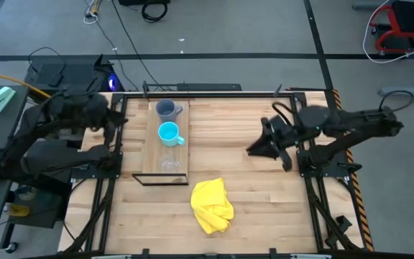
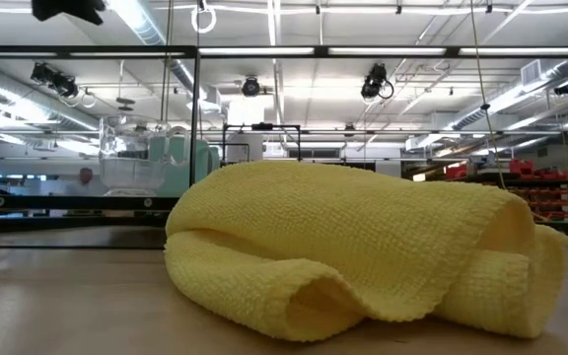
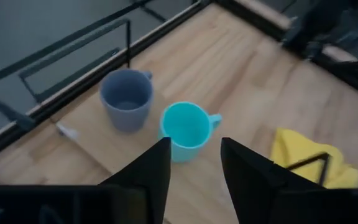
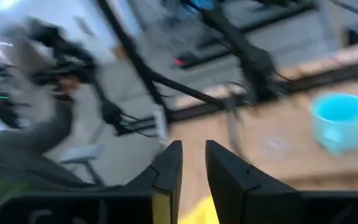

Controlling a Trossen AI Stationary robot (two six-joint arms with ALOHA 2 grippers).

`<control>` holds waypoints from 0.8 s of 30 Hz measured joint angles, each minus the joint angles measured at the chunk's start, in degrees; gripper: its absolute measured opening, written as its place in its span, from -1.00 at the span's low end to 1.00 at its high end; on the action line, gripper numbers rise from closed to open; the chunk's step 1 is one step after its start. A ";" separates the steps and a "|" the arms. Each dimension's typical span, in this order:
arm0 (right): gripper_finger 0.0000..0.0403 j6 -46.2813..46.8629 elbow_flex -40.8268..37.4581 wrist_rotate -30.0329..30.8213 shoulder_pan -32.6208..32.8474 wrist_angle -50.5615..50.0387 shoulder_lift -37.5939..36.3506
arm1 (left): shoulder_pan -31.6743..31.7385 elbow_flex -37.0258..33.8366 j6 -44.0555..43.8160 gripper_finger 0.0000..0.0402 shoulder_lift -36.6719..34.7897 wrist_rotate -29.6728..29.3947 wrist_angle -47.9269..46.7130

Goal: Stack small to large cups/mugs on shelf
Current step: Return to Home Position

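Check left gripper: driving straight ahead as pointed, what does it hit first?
Likely the cyan mug, standing on the shelf dead ahead of the left gripper; depth is hard to judge.

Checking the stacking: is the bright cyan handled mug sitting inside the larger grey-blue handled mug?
No, the bright cyan handled mug stands upright beside the larger grey-blue handled mug, not inside it.

On the worktop's (image 1: 264, 194) left half lies the shelf (image 1: 149, 155), bearing three vessels in a row (rear to front): large mug (image 1: 167, 110), smaller mug (image 1: 168, 133), small cup (image 1: 169, 165). The cloth (image 1: 213, 205) lies right of its front end.
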 joint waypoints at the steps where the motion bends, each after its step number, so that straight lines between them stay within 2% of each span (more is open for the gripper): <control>1: -0.62 -0.04 -2.58 -0.02 1.59 3.84 -0.89 | -0.64 -1.17 -0.88 -0.27 -1.80 0.21 0.56; 5: -0.62 -0.14 -14.68 -0.34 6.58 20.99 -4.50 | -2.78 -7.39 -1.30 -0.29 -10.67 3.88 5.21; 8: -0.62 0.04 -23.41 -0.24 9.03 34.65 -6.56 | -3.50 -13.27 -1.38 -0.30 -17.76 9.39 11.61; 12: -0.62 0.02 -29.80 -1.72 9.84 48.87 -7.45 | -3.71 -19.98 -1.26 -0.29 -25.83 17.38 21.50; 15: -0.62 -0.40 -31.24 -4.41 8.76 52.22 -7.87 | -3.69 -23.85 -0.01 -0.26 -30.68 20.19 25.59; 18: -0.62 -0.40 -32.42 -5.94 7.17 52.47 -9.58 | -3.71 -26.86 1.74 -0.24 -34.93 19.94 26.01; 21: -0.62 -0.56 -33.56 -8.91 4.22 52.84 -14.33 | -3.69 -28.23 1.94 -0.24 -38.59 19.00 26.30; 24: -0.62 -2.23 -33.93 -11.75 1.25 51.67 -21.02 | -3.99 -27.24 2.25 -0.26 -38.35 18.84 24.63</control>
